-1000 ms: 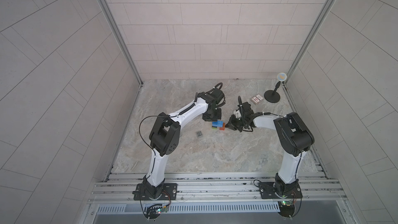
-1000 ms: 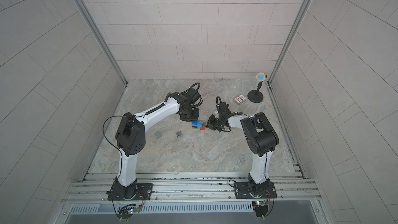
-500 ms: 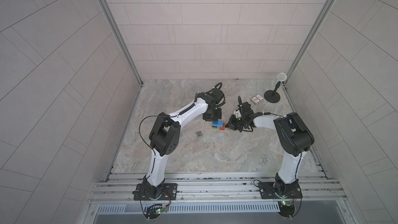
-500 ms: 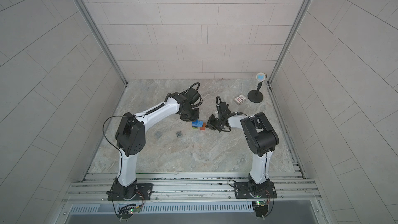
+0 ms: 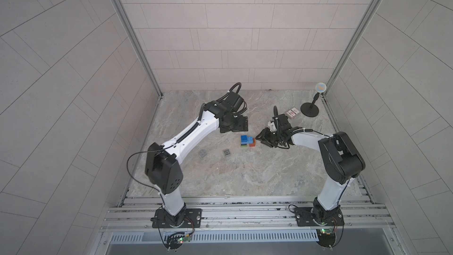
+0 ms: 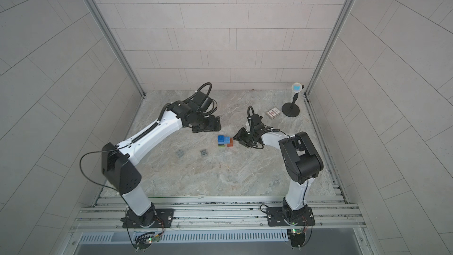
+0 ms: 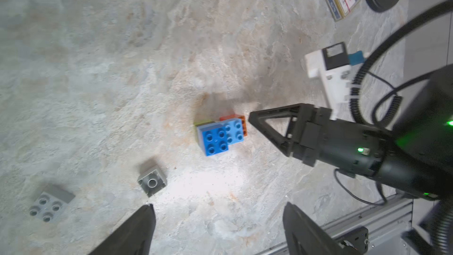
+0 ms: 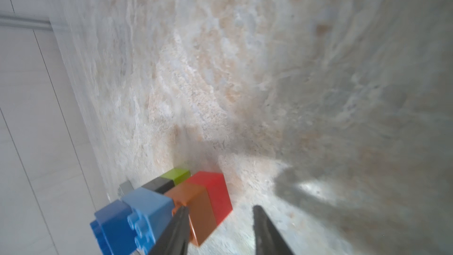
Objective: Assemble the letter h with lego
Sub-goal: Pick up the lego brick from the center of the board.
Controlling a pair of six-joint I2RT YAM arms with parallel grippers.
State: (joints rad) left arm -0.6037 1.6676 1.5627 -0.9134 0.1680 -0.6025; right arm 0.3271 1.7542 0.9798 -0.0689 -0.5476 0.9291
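The joined lego [image 5: 247,141] [image 6: 224,141] stands on the table between my two grippers: a blue brick [image 7: 214,141] tops a light blue one [image 7: 235,131], with black [image 8: 158,183] and lime [image 8: 176,175] below it, and orange [image 8: 196,207] and red [image 8: 215,192] beside those. Two grey bricks [image 7: 152,182] [image 7: 50,203] lie loose to its left. My left gripper [image 7: 219,206] [image 5: 235,128] hangs open just behind the stack, holding nothing. My right gripper [image 8: 220,208] [image 5: 259,139] is open at the stack's right, one finger next to the orange brick.
A red-and-white patterned box [image 5: 292,112] [image 6: 273,113] lies at the back right beside a black round-based stand [image 5: 310,111] [image 6: 290,111]. The loose grey bricks [image 5: 202,153] [image 5: 227,152] sit on the marbled table left of centre. Tiled walls close in three sides.
Both grippers have opened and let go of the joined bricks, which now stand by themselves. The left gripper has drawn slightly back from them.
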